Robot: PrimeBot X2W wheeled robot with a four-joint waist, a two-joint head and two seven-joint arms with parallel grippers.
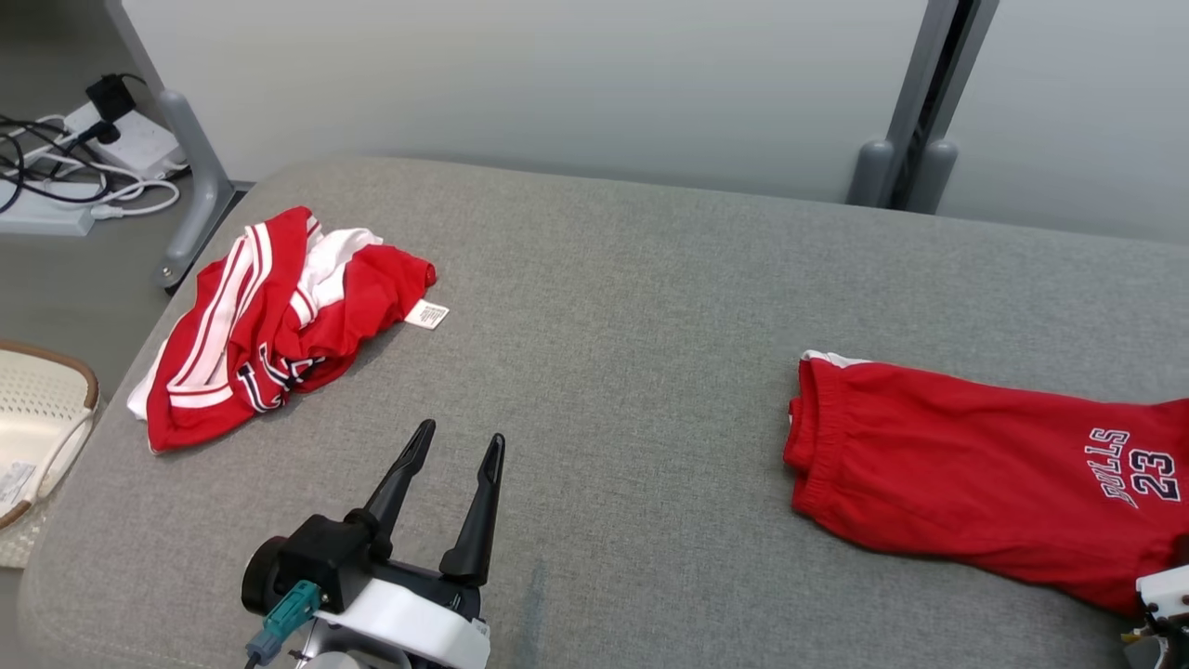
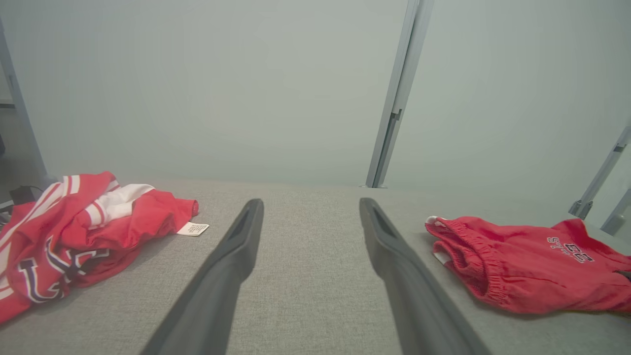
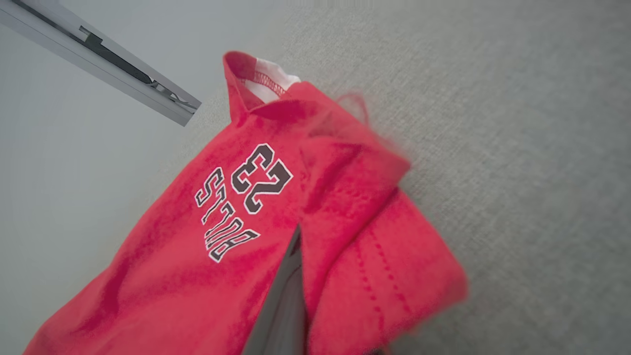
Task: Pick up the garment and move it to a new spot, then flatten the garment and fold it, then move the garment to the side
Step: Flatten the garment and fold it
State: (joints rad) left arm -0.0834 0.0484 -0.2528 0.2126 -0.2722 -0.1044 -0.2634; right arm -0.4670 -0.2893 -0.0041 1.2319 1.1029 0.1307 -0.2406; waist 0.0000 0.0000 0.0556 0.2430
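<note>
The garment (image 1: 975, 465) is a pair of red shorts printed BULLS 23, lying at the right of the grey padded table (image 1: 632, 307). From the left wrist view the garment (image 2: 522, 266) lies to the right of my fingers, waistband toward the middle. In the right wrist view my right gripper (image 3: 308, 246) is shut on a fold of the garment (image 3: 197, 256), and one dark finger (image 3: 281, 305) shows on top of the cloth. Its pale wrist (image 1: 1161, 604) sits at the shorts' near corner. My left gripper (image 1: 463, 431) (image 2: 310, 202) hovers open and empty over the table's near middle.
A crumpled red and white jersey (image 1: 269, 325) (image 2: 74, 231) lies at the table's far left. A white basket (image 1: 37, 418) stands beyond the left edge. Cables and a power strip (image 1: 93, 149) lie on the floor. Grey partition posts (image 1: 906, 167) rise behind the table.
</note>
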